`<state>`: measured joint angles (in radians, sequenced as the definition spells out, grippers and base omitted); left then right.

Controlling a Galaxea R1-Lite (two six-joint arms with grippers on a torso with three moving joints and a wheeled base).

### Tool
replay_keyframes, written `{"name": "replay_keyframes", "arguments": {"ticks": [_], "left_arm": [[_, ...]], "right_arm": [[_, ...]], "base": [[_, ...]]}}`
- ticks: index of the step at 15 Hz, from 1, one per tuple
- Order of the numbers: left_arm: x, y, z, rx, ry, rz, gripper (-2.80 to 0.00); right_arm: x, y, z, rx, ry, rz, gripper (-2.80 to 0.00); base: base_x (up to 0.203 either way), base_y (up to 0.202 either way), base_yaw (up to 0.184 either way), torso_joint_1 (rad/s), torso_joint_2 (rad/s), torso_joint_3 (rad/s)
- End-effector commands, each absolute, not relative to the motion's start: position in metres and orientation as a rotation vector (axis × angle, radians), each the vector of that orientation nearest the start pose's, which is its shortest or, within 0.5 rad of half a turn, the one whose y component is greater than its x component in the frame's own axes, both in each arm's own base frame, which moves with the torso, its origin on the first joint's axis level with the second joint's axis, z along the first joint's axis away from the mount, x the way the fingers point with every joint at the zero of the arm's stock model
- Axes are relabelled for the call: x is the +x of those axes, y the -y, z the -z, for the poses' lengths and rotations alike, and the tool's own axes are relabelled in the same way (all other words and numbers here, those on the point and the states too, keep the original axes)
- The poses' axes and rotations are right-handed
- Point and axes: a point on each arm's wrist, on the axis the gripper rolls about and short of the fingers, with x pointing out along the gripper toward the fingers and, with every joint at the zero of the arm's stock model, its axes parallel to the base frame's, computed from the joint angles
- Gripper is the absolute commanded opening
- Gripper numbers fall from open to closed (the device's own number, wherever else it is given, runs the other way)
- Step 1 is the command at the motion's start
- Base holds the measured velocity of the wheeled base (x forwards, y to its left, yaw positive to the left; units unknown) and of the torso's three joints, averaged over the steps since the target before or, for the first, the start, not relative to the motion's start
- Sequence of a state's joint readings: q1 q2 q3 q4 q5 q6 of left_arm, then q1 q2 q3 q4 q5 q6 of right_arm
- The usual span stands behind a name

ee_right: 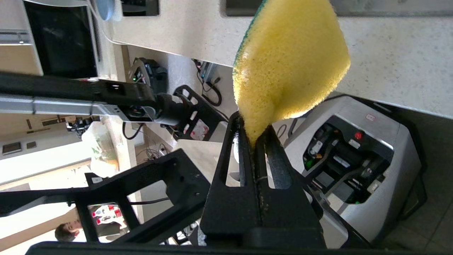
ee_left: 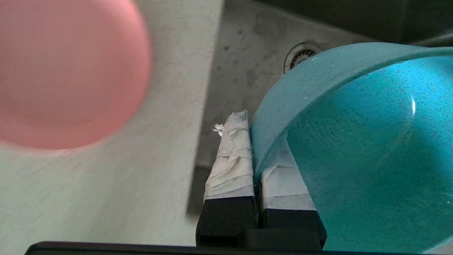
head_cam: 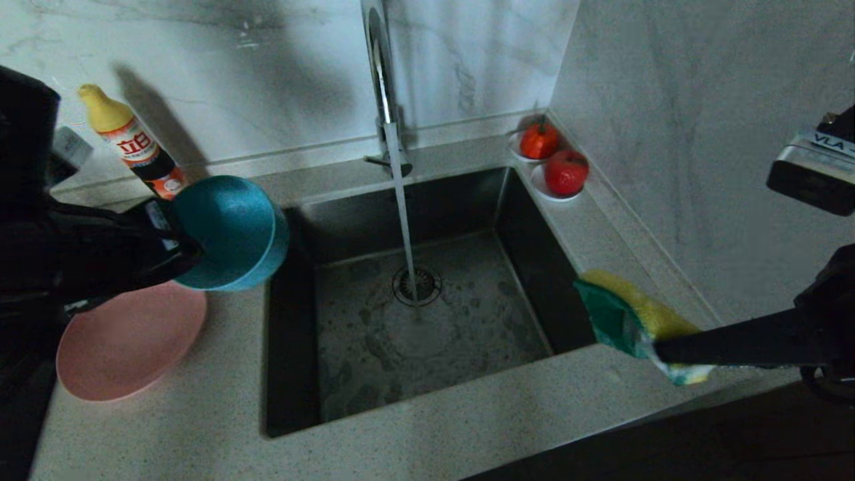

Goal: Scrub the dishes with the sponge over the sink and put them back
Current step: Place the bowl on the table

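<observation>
Left gripper (ee_left: 255,156) clamped on bowl (head_cam: 230,230) rim at left; right gripper (ee_right: 255,140) pinching sponge (ee_right: 288,67), low right.

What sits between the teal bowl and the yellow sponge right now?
In the head view, only the open stainless-steel sink lies between the round teal bowl and the yellow-green sponge, with the faucet's water stream falling midway.

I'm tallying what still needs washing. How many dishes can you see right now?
2. A teal-blue round bowl, held by the left gripper at the sink's left edge, and a pink round plate on the counter below it. Others may be hidden.
</observation>
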<state>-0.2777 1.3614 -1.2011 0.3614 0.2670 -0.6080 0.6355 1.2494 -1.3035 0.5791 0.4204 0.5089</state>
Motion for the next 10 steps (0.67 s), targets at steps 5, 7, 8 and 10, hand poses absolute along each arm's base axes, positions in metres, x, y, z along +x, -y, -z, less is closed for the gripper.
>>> {"name": "replay_keyframes", "arguments": {"ticks": [5, 7, 8, 10], "left_arm": [[0.176, 0.004, -0.306, -0.510, -0.461, -0.367, -2.80], [0.160, -0.012, -0.313, -0.525, -0.404, -0.444, -2.80], [0.156, -0.016, -0.313, -0.524, -0.394, -0.472, -2.80], [0.155, -0.029, -0.308, -0.536, -0.395, -0.553, -2.80]], "right_arm": [[0.129, -0.101, -0.300, 0.387, -0.855, -0.820, -2.80], [0.129, -0.101, -0.299, 0.387, -0.855, -0.820, -2.80], [0.129, -0.101, -0.300, 0.388, -0.853, -0.821, -2.80], [0.126, -0.099, -0.302, 0.390, -0.843, -0.824, -2.80]], "base": [[0.000, 0.000, 0.000, 0.000, 0.00, 0.000], [0.000, 0.000, 0.000, 0.000, 0.00, 0.000], [0.000, 0.000, 0.000, 0.000, 0.00, 0.000], [0.000, 0.000, 0.000, 0.000, 0.00, 0.000]]}}
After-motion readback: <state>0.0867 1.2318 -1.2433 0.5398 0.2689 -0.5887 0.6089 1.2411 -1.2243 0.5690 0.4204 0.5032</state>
